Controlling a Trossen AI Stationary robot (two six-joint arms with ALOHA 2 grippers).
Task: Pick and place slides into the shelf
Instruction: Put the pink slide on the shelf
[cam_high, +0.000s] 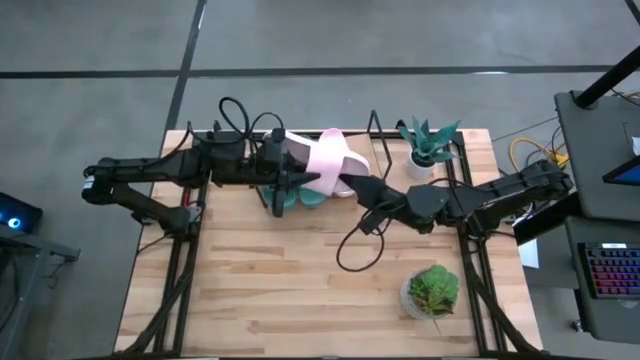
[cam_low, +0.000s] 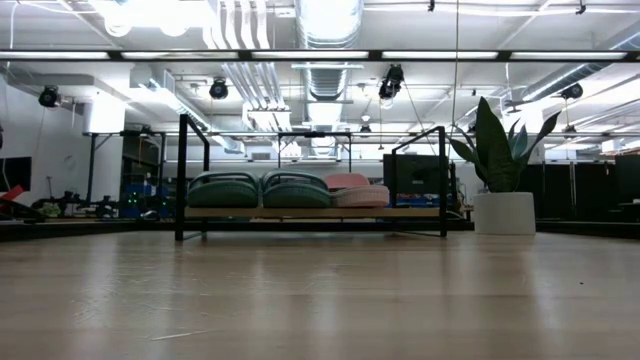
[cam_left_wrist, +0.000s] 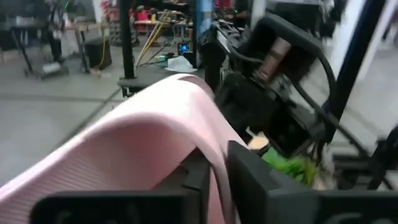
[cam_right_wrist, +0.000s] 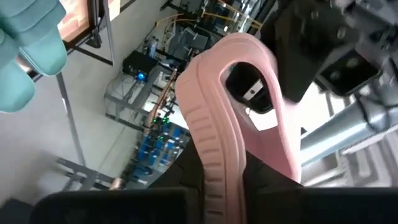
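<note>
A pale pink slide hangs in the air above the shelf at the table's far edge, between my two grippers. My left gripper reaches in from the left and is shut on it. My right gripper reaches in from the right and is also shut on it. In the low view two teal-green slides and one pink slide lie side by side with their soles on the shelf's slanted board. Neither gripper shows in the low view. My left gripper pinches a thin pink edge of the slide between its two fingers. The slide's broad ribbed surface rises ahead of the fingers. The slide is lifted clear of the shelf. My right gripper pinches the pink slide by one end of its sole, whose ribbed side runs down between the fingers. The strap arches away from the fingers. The slide stands out ahead of the gripper, clear of the table.
A potted plant stands at the shelf's right end, and another near the table's right near corner. A loose black cable hangs over mid-table. The bare wooden table stretches toward its near edge.
</note>
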